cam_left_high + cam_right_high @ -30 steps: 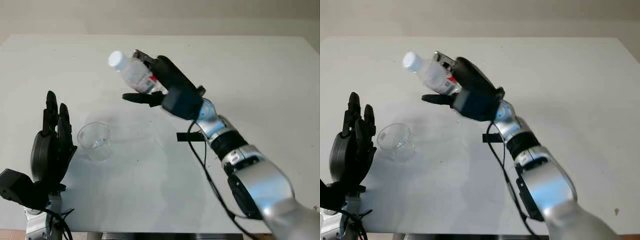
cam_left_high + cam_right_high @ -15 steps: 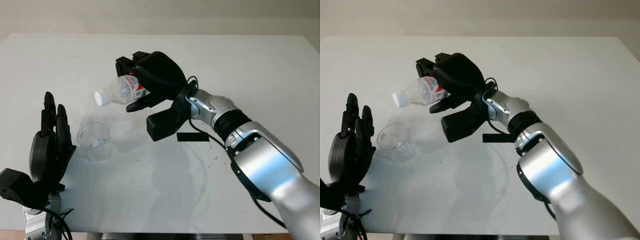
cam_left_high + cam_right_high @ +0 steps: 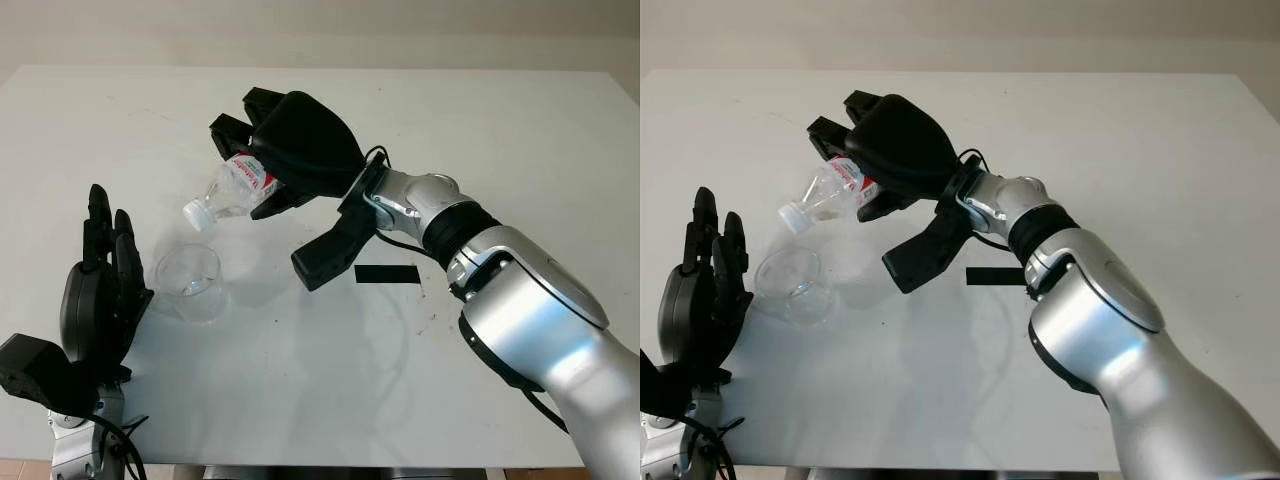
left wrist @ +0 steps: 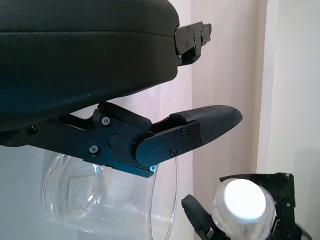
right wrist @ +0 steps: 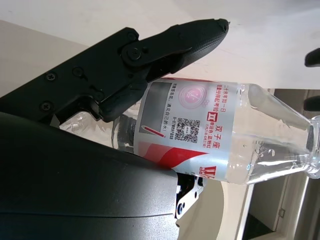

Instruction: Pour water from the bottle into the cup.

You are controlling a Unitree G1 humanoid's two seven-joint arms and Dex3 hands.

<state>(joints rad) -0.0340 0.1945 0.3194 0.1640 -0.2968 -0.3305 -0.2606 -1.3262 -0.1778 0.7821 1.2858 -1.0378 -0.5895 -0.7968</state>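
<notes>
My right hand point(image 3: 262, 165) is shut on a clear plastic bottle point(image 3: 232, 188) with a red and white label and a white cap point(image 3: 194, 214). The bottle is tilted neck-down, its cap a little above and just right of the clear cup point(image 3: 189, 281). The cup stands upright on the white table point(image 3: 520, 130) at the left. The right wrist view shows the bottle point(image 5: 215, 150) pinned between the fingers point(image 5: 165, 47) and the palm. My left hand point(image 3: 100, 295) is open, upright just left of the cup, apart from it. In the left wrist view the cup point(image 4: 105, 200) sits beyond the fingers, with the bottle cap point(image 4: 239, 200) beside it.
A black rectangular strip point(image 3: 387, 274) lies on the table right of the cup, below my right forearm. The table's front edge point(image 3: 330, 466) runs along the bottom of the view.
The right hand has rotated and tipped the bottle, hardly shifting its place. The bottle went from cap-up to cap-down, ending just above the cup. The left hand has barely moved.
</notes>
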